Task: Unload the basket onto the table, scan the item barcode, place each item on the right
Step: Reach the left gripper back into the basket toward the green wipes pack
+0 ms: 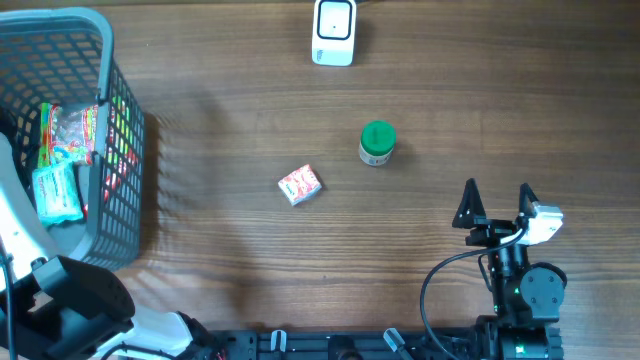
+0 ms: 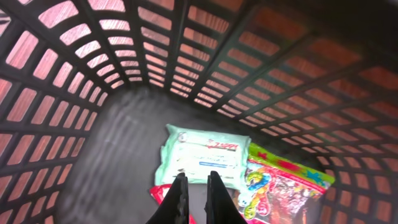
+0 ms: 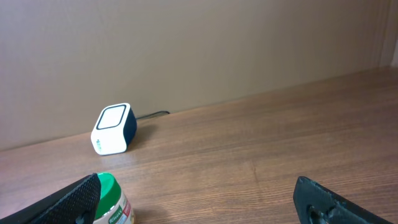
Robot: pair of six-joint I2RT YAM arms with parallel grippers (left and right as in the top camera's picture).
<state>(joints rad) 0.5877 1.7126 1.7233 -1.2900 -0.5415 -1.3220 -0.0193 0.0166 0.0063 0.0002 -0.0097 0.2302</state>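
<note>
The white barcode scanner (image 1: 334,32) stands at the table's far edge, also in the right wrist view (image 3: 113,129). A small red-and-white box (image 1: 300,185) and a green-lidded jar (image 1: 377,143) rest mid-table. My left gripper (image 2: 198,176) is down inside the grey basket (image 1: 125,170), shut with nothing between its fingers. It hangs above the near edge of a mint-green pack (image 2: 202,155), between a red packet (image 2: 163,194) and a colourful sweets bag (image 2: 280,186). My right gripper (image 1: 497,190) stands open and empty near the front right, with the jar (image 3: 112,202) well ahead of it to the left.
The basket's lattice walls (image 2: 261,74) close round the left gripper on all sides. The left arm (image 1: 10,230) reaches over the basket's front left rim. A cable loops beside the right arm's base (image 1: 430,290).
</note>
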